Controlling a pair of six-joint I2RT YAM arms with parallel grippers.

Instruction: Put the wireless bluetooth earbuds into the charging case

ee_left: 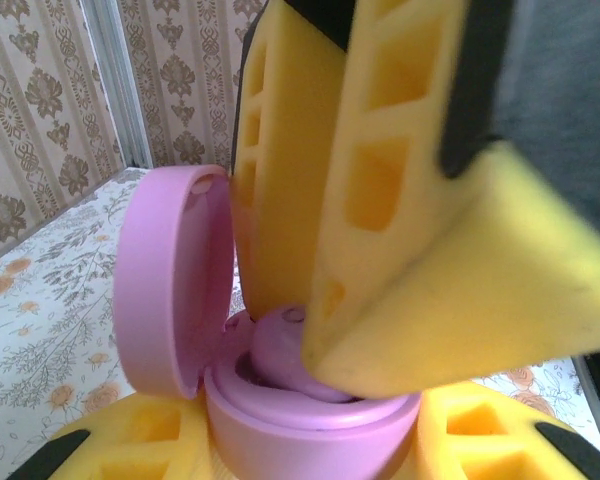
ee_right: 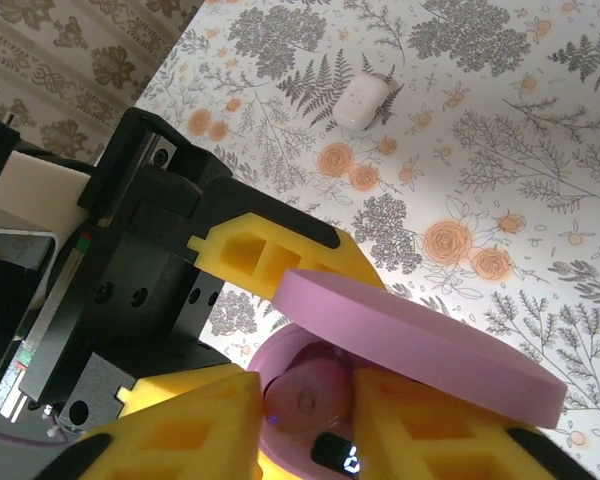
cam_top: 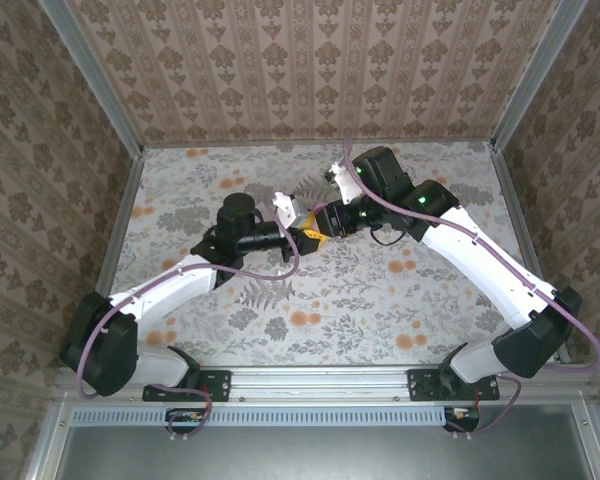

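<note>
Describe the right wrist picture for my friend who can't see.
The right gripper's yellow fingers are opening around a pink earbud inside an open pink charging case, lid raised. The left gripper holds the case; a small white piece lies on the floral table.

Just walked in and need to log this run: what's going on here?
The left gripper holds an open pink charging case, lid swung aside. The right gripper is at the case's mouth, its fingers opening around a pink earbud sitting in the case's well. A small white piece lies on the table beyond.
</note>
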